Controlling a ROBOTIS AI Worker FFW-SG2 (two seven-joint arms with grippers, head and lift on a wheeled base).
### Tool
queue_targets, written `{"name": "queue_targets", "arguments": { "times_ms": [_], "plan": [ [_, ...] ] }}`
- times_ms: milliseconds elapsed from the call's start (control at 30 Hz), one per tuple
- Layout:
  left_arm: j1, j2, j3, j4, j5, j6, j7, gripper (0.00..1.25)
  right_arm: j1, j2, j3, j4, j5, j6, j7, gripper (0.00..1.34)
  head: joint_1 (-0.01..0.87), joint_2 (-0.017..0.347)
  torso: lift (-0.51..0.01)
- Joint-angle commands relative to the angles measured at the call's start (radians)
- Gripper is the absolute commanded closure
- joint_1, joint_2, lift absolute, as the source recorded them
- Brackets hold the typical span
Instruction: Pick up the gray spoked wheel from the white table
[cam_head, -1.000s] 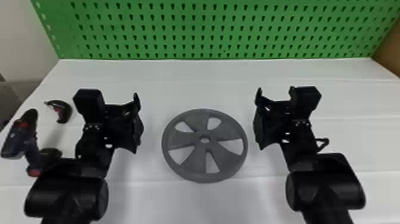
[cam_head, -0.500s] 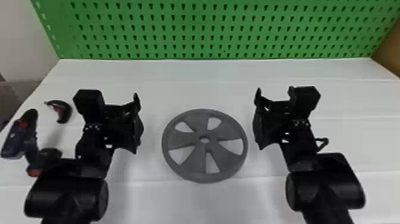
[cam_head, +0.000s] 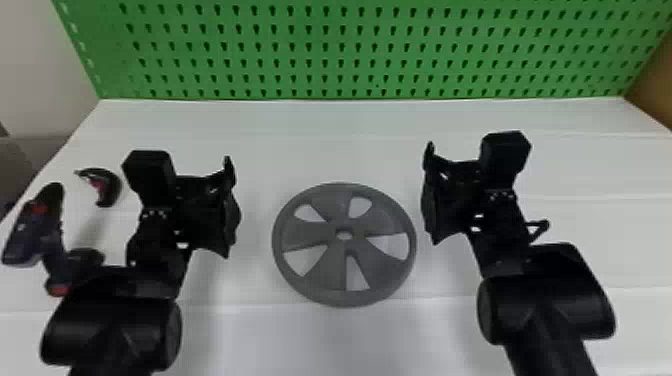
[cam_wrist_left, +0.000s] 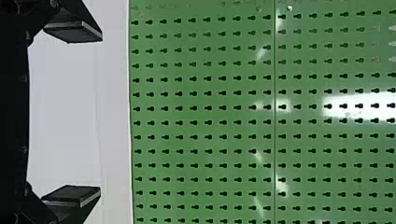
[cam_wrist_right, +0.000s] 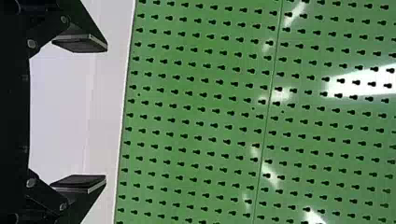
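"Where's the wheel from your seat?"

"I have the gray spoked wheel (cam_head: 320, 272) lying flat on the white surface (cam_head: 345, 340), between my two arms in the head view. Neither black two-fingered left claw (cam_head: 207, 200) nor black two-fingered right claw (cam_head: 452, 192) is holding it."

"And the fingers?"

"Spread wide on both. In its wrist view, my left claw (cam_wrist_left: 99, 114) has nothing between its flat pads, and my right claw (cam_wrist_right: 106, 112) matches."

"What else is around?"

"Left of my left arm I've got a dark blue-and-black power drill with red accents (cam_head: 37, 232), plus a small curved black-and-red tool (cam_head: 107, 187) near it. A green perforated metal board (cam_head: 345, 55) stands along the back."
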Motion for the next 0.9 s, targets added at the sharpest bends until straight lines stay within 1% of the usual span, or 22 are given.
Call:
{"name": "queue_targets", "arguments": {
  "times_ms": [0,33,100,167,233,267,467,567,667,867],
  "plan": [
    [0.000,0.000,0.000,0.000,0.000,0.000,0.000,0.13,-0.012,-0.008,0.029,-0.060,0.007,0.115,-0.037,0.29,0.765,0.012,-0.091],
    [0.000,0.000,0.000,0.000,0.000,0.000,0.000,0.13,-0.018,-0.010,0.035,-0.074,0.003,0.152,-0.045,0.29,0.765,0.012,-0.091],
    [0.000,0.000,0.000,0.000,0.000,0.000,0.000,0.13,-0.030,-0.013,0.049,-0.109,-0.031,0.238,-0.083,0.29,0.765,0.012,-0.091],
    [0.000,0.000,0.000,0.000,0.000,0.000,0.000,0.13,-0.041,-0.019,0.053,-0.125,-0.094,0.285,-0.125,0.29,0.765,0.012,-0.091],
    [0.000,0.000,0.000,0.000,0.000,0.000,0.000,0.13,-0.053,-0.021,0.052,-0.140,-0.138,0.333,-0.148,0.29,0.765,0.012,-0.091],
    [-0.002,0.000,-0.002,0.000,-0.002,0.000,0.000,0.13,-0.062,-0.022,0.049,-0.151,-0.146,0.364,-0.151,0.29,0.765,0.012,-0.091],
    [-0.002,0.000,0.000,0.000,-0.002,0.000,0.000,0.13,-0.123,-0.031,0.052,-0.182,-0.140,0.514,-0.152,0.29,0.765,0.012,-0.091],
    [-0.002,0.000,-0.002,0.000,-0.003,0.000,0.000,0.13,-0.174,-0.039,0.062,-0.188,-0.111,0.612,-0.152,0.29,0.765,0.012,-0.091],
    [-0.002,0.000,-0.002,0.000,-0.005,0.000,0.000,0.13,-0.220,-0.051,0.075,-0.188,-0.109,0.701,-0.168,0.29,0.765,0.012,-0.091],
    [-0.003,0.000,-0.002,0.000,-0.005,0.000,0.000,0.13,-0.323,-0.063,0.075,-0.159,-0.129,0.896,-0.180,0.29,0.765,0.012,-0.091]
  ]
}}
